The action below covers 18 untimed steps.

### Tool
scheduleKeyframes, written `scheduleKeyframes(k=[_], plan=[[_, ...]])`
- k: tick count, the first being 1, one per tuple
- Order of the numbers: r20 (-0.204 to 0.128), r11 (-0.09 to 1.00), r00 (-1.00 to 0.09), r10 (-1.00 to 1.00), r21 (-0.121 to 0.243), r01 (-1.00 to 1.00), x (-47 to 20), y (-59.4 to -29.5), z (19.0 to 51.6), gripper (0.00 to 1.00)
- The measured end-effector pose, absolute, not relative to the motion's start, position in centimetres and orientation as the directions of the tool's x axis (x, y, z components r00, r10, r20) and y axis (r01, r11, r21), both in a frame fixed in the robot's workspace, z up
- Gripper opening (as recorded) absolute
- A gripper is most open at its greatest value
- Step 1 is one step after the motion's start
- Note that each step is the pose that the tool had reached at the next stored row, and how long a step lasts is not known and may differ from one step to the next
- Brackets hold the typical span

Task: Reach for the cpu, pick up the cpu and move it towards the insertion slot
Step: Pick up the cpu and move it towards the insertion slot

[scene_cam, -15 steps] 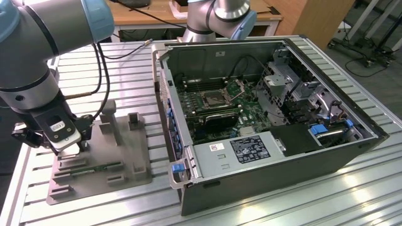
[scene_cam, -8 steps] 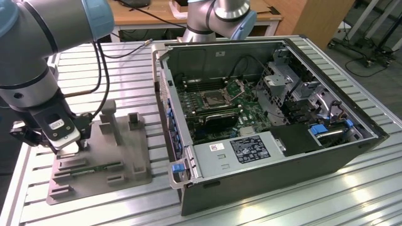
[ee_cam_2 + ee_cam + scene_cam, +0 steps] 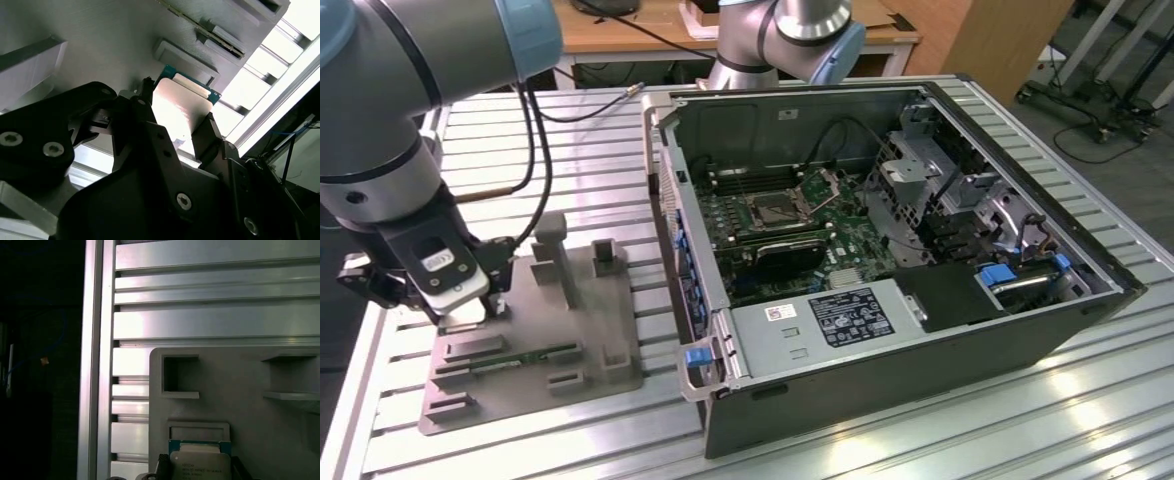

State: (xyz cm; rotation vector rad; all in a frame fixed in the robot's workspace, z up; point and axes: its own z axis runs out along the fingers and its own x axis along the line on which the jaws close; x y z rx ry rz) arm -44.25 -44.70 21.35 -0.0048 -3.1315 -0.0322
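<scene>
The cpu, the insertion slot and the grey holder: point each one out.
cpu point(image 3: 180, 110): second wrist view, on its shiny metal top.
insertion slot point(image 3: 774, 210): exterior view, on its dark centre.
grey holder point(image 3: 600, 320): exterior view, on its bare flat base.

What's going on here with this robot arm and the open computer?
The arm's gripper is shut on the cpu, with its fingers on two opposite edges, down at the grey holder on the table. The chip sits low against the holder, not lifted clear. The insertion slot lies inside the open computer case, toward the exterior view's right, well apart from the gripper.
</scene>
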Motion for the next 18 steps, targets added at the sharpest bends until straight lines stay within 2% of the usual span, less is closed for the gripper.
scheduleKeyframes(k=[18], plan=[[0.019, 1.0, -1.0, 0.004, 0.02, 0.004, -44.15, -44.71, 22.29, 0.55]])
